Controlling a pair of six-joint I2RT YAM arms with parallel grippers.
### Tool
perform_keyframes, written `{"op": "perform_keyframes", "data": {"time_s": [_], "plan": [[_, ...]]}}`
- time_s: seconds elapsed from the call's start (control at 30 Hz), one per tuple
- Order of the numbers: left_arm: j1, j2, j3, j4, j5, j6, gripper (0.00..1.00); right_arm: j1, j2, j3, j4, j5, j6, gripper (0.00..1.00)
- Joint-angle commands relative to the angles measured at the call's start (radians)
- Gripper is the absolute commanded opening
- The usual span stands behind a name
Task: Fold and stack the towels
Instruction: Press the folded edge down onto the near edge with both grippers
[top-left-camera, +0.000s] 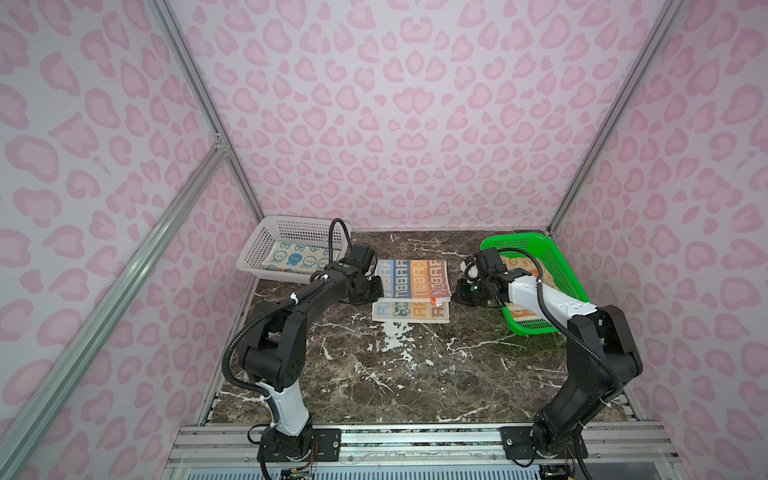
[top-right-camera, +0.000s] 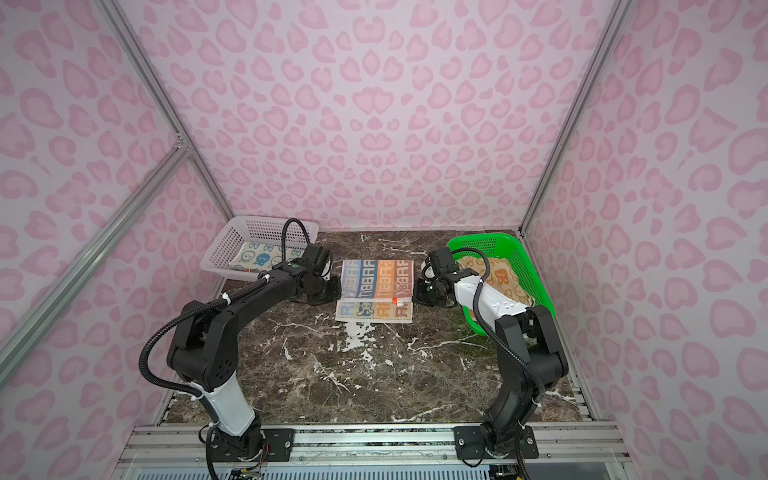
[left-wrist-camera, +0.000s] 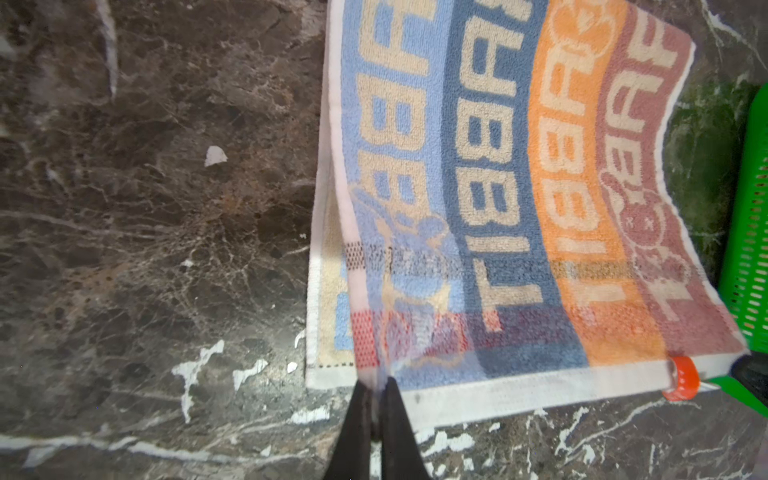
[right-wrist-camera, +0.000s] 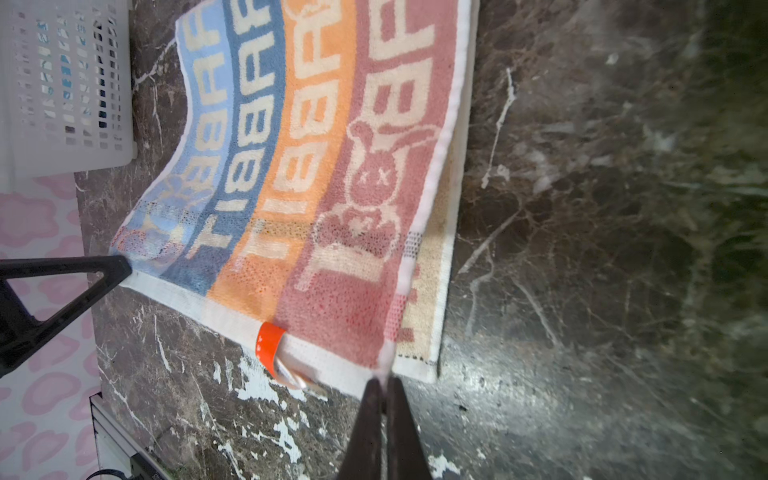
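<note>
Towel: striped RABBIT towel (top-left-camera: 413, 278), centre of both top views, doubled over on the marble surface (top-left-camera: 374, 374).
Left jaws: pinched tight on the top layer's left corner.
Right jaws: pinched tight on its right corner.
Key relation: the held edge runs left-right between them, and the bare lower strip (top-left-camera: 410, 312) sits just below it in frame. Likely next, the edge comes down to meet it.

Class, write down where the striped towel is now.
In both top views the striped towel lies on the table, between the white basket on its left and the green basket on its right.
</note>
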Motion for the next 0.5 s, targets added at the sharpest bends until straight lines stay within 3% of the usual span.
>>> {"op": "perform_keyframes", "data": {"time_s": [0.0,0.47], "plan": [[-0.002,-0.028,-0.039,-0.017,-0.018,-0.001,0.03,0.007,-0.002,-0.032,-0.018,0.021,-0.007,0.00],[-0.027,-0.001,-0.177,0.062,-0.019,-0.018,0.03,0.071,0.029,-0.175,0.093,0.028,0.039,0.00]]}}
